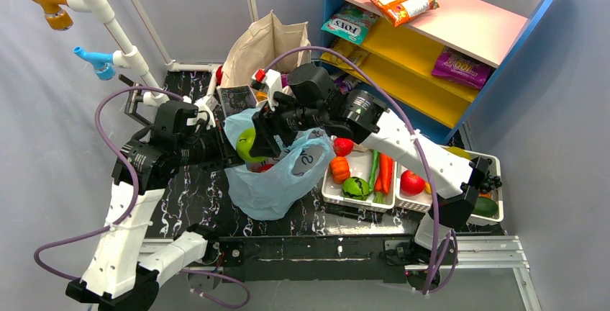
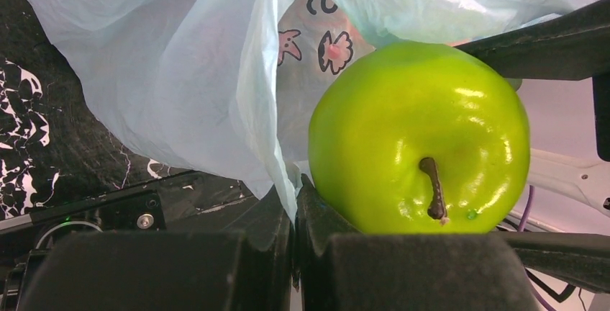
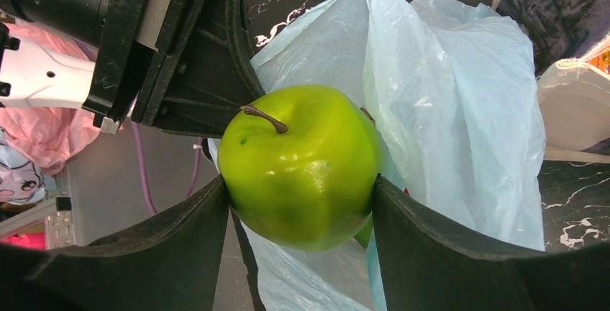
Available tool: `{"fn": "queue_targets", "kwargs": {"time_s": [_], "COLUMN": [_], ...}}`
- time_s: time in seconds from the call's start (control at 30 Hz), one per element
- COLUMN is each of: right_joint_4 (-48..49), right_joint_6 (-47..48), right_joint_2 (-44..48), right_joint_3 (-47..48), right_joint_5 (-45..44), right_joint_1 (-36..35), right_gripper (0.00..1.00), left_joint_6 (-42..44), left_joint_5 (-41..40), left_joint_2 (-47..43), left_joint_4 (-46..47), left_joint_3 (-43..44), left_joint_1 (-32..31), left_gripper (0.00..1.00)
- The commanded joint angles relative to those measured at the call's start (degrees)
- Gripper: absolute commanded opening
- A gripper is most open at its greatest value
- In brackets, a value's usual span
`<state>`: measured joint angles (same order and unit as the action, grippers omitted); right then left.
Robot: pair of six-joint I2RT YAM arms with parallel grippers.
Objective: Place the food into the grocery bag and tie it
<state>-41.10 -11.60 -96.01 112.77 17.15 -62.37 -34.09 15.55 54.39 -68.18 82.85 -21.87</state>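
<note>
Right claw [image 3: 302,206], jaws spread wide against the sides of a green apple [image 3: 302,167], holds the fruit at the mouth of the light-blue grocery bag [image 1: 277,181] in the centre of the overhead view. The left claw [image 2: 293,206], fully closed, pinches the bag's thin rim just beside the apple, the film rising away from its fingers. The bag's body slumps on the black marbled table [image 1: 183,203], a patch of red showing inside. Right of centre, white baskets [image 1: 357,206] hold more food: a tomato [image 1: 343,146], a small orange pumpkin [image 1: 339,169], a carrot [image 1: 386,173] and a red apple [image 1: 411,181]. A beige tote [image 1: 262,48] stands at upper centre
</note>
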Motion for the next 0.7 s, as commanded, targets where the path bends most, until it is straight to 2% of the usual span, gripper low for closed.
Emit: {"fn": "queue_targets", "kwargs": {"time_s": [0.0,0.2,0.47,0.67], "right_joint_4": [-0.2,-2.6,-3.2,-2.1], "right_joint_6": [2.7,4.8,6.4,6.4], "right_joint_2": [-1.1,-2.4,-2.2,-1.8], "right_joint_3": [0.1,-1.7,-5.4,-1.6], "right_joint_5": [0.5,-7.3,-6.7,-4.2], "right_joint_1": [-2.1,-2.1,-2.1,-2.7], "right_gripper": [0.74,0.81,0.85,0.87], "left_joint_6": [0.0,0.0,0.7,0.9], "left_joint_5": [2.4,2.4,2.5,3.7], "left_joint_2": [-0.9,-0.7,0.0,0.6], "left_joint_4": [1.6,1.4,0.7,1.4], "left_joint_3": [0.3,1.1,2.1,1.4], "left_joint_1": [-0.3,-0.3,-0.2,-0.2], "left_gripper": [0.00,0.00,0.00,0.00]}}
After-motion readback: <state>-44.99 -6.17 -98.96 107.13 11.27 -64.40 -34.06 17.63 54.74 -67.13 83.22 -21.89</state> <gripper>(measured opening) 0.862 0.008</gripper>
